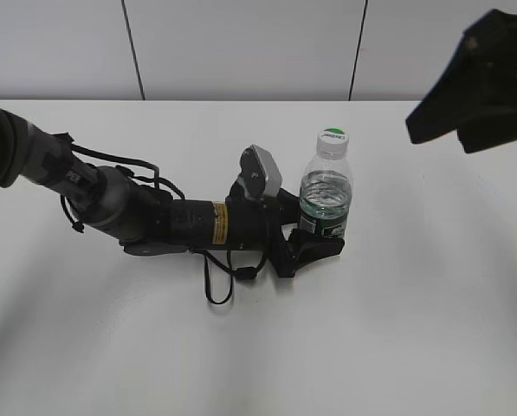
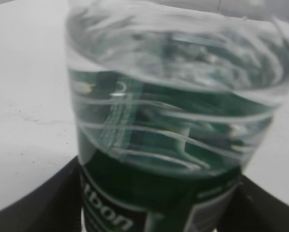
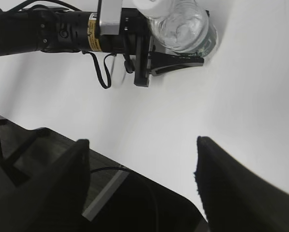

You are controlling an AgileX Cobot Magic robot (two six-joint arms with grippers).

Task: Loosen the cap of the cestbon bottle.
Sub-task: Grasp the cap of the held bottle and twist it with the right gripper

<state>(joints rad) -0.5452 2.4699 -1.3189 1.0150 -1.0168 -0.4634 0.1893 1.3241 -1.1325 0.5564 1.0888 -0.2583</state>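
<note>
The cestbon bottle [image 1: 326, 201] stands upright on the white table, clear and ribbed with a dark green label. Its white cap [image 1: 332, 141] with a green top is on the neck. My left gripper [image 1: 314, 243] is shut on the bottle's lower body at the label; the left wrist view shows the bottle [image 2: 173, 121] filling the frame between the jaws. My right gripper [image 1: 474, 87] hangs high at the upper right, away from the bottle. In the right wrist view its jaws [image 3: 142, 162] are open and empty, and the bottle [image 3: 183, 26] and cap [image 3: 149, 6] lie far ahead.
The left arm [image 1: 111, 204] lies low across the white table [image 1: 414, 329] from the left. The table's near edge and dark floor show in the right wrist view [image 3: 47, 145]. A white panelled wall runs behind the table.
</note>
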